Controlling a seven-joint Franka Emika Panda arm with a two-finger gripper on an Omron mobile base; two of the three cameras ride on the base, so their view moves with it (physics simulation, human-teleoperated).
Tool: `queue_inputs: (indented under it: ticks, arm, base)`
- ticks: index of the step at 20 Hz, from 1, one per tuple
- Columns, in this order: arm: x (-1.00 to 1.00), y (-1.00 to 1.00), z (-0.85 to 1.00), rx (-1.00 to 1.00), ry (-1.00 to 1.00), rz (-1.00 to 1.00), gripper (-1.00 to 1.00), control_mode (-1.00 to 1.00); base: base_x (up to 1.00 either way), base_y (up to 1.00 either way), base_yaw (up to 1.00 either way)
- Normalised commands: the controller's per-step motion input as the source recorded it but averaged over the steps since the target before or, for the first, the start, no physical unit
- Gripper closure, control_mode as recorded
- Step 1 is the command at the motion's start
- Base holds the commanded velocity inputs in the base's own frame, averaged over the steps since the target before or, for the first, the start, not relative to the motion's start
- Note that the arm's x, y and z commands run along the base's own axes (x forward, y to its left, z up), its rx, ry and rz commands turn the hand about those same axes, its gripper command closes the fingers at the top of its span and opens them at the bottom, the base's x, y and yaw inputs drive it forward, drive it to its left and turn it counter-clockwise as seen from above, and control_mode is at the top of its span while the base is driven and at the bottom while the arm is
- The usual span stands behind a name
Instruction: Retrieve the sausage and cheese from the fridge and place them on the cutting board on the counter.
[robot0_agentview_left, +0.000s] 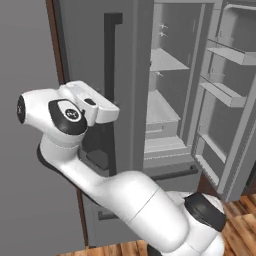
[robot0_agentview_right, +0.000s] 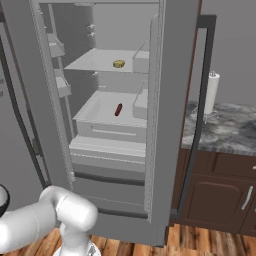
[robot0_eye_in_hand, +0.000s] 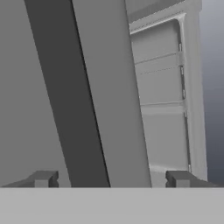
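**Fridge open, both items waiting inside**

Lying on the lower shelf of the open fridge (robot0_agentview_right: 107, 120), the sausage (robot0_agentview_right: 118, 109) is resting untouched, a slim dark red-brown stick at the shelf's middle. On the shelf above it, a small yellow block (robot0_agentview_right: 118, 64), likely the cheese, is sitting near the front edge. One fridge door is standing wide open, so the access step looks done; both retrievals and both placements are still remaining.

In the hand view, the gripper (robot0_eye_in_hand: 111, 179) is holding its fingertips (robot0_eye_in_hand: 43, 178) spread wide, straddling the dark vertical handle (robot0_eye_in_hand: 74, 100) of the other open door without pinching it. The arm (robot0_agentview_left: 125, 200) is folding back in front of that open door, well apart from the shelves.

Beside the fridge, the marbled counter (robot0_agentview_right: 225, 130) is carrying a paper towel roll (robot0_agentview_right: 212, 92); I cannot make out the cutting board.
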Motion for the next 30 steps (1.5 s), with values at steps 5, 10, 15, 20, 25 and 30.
queue_inputs:
  ticks: [5,10,15,20,25,30]
  arm:
    - [-0.73,-0.10,0.01,0.00,-0.08,0.00,-1.00,-1.00]
    - [-0.83,-0.76,0.01,0.12,-0.03,0.17,-1.00,-1.00]
    - [-0.31,-1.00,0.00,0.33,-0.08,0.22,-1.00,-1.00]
    - [-0.28,-0.81,0.00,0.23,-0.05,0.27,-1.00,-1.00]
    - [0.13,-0.53,0.00,0.34,0.06,0.30,-1.00,-1.00]
    - [0.65,-0.33,0.00,0.39,0.17,0.53,-1.00,-1.00]
  base:
    - [0.00,0.00,0.00]
    - [0.00,0.00,0.00]
    - [0.00,0.00,0.00]
    - [0.00,0.00,0.00]
    - [0.00,0.00,0.00]
    - [0.00,0.00,0.00]
